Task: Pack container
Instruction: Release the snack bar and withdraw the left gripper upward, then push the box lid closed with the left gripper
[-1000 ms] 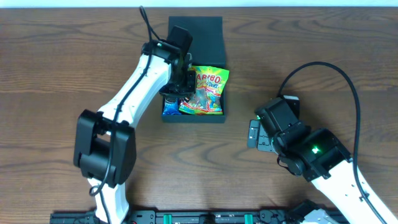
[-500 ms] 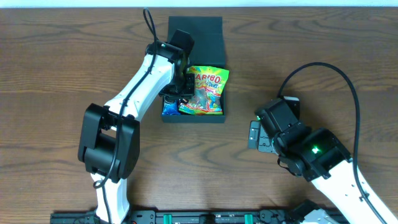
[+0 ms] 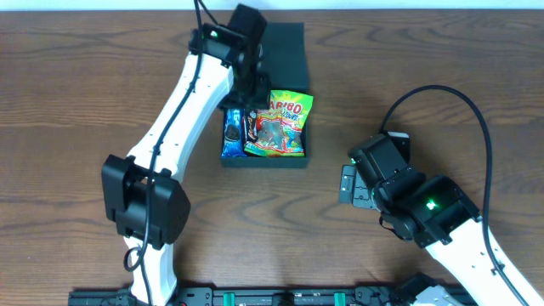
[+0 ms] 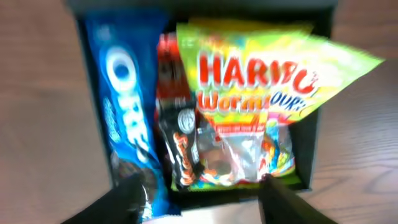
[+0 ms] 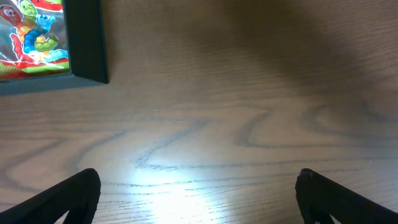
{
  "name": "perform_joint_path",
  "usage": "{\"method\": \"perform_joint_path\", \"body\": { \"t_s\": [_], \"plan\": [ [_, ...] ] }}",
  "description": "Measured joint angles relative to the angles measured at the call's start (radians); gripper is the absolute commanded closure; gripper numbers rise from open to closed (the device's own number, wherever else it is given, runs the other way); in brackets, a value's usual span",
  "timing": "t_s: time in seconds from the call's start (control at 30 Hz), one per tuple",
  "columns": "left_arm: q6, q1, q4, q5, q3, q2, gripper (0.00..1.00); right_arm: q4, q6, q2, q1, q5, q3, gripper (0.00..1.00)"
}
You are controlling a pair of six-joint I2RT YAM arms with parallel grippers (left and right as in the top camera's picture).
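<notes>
Container holding Oreo pack, Haribo bag, left jaws apart above

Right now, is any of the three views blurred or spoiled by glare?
Left wrist view: blurred throughout, lettering on the Haribo bag and Oreo packet soft but readable. Right wrist view: wood grain fairly sharp, with a bright glare patch on the table low in the frame. Overhead view: sharp and evenly lit, container edges crisp.
</notes>
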Motion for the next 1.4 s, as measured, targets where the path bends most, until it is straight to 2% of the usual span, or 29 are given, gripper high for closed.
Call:
{"method": "perform_joint_path", "body": {
  "t_s": [0.13, 0.23, 0.47, 0.67, 0.9, 1.4],
  "plan": [
    [-0.002, 0.089, 0.002, -0.026, 0.098, 0.0, 0.05, 0.0, 0.0, 0.0, 0.0, 0.0, 0.0, 0.01],
    [-0.023, 0.233, 0.064, 0.006, 0.132, 0.0, 0.05, 0.003, 0.0, 0.0, 0.0, 0.0, 0.0, 0.01],
    [-0.085, 0.502, 0.243, 0.26, 0.135, 0.063, 0.05, 0.044, 0.0, 0.0, 0.0, 0.0, 0.0, 0.01],
    [-0.115, 0.499, 0.411, 0.451, 0.137, 0.241, 0.05, 0.047, 0.0, 0.0, 0.0, 0.0, 0.0, 0.01],
    [-0.225, 0.451, 0.615, 0.649, 0.137, 0.467, 0.05, 0.051, 0.022, 0.0, 0.0, 0.0, 0.0, 0.01],
    [-0.265, 0.366, 0.701, 0.758, 0.137, 0.487, 0.05, 0.053, 0.035, 0.041, 0.0, 0.0, 0.0, 0.01]
  ]
}}
